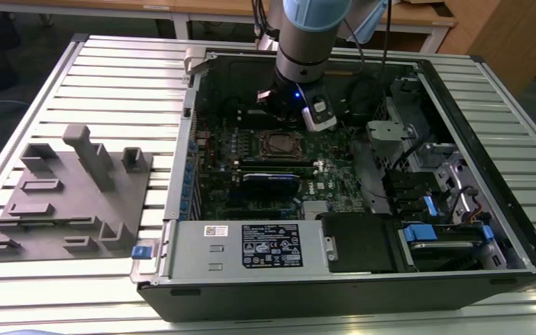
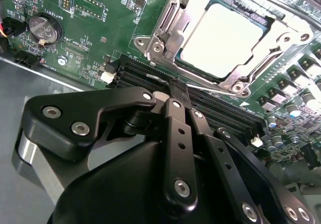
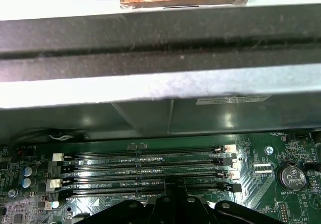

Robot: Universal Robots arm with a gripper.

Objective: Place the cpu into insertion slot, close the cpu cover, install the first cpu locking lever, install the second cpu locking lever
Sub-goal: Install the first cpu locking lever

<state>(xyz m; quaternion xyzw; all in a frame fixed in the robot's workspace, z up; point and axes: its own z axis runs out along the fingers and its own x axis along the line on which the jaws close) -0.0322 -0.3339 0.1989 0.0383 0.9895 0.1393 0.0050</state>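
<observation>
The cpu [image 2: 223, 35], with its pale silver top, sits in the insertion slot [image 1: 278, 143] on the green motherboard [image 1: 329, 174]. The cpu cover [image 2: 241, 81], a silver frame, lies down around it, and the chip shows through the window. My gripper [image 2: 175, 86] is shut, with its black fingers pressed together and nothing visibly between them. Its tip hovers over the memory slots just beside the socket's edge. The end of a thin metal lever rod [image 2: 156, 77] lies right by the tip. In the exterior view the gripper [image 1: 285, 115] reaches down into the open case just beyond the socket.
Long black memory slots [image 3: 145, 171] run under the gripper tip, and the case's metal wall [image 3: 160, 63] rises close behind them. A coin battery [image 2: 44, 28] sits on the board. The power supply [image 1: 240, 244] and drive bays [image 1: 435, 223] fill the case's near side. A grey fixture [image 1: 72, 195] lies outside.
</observation>
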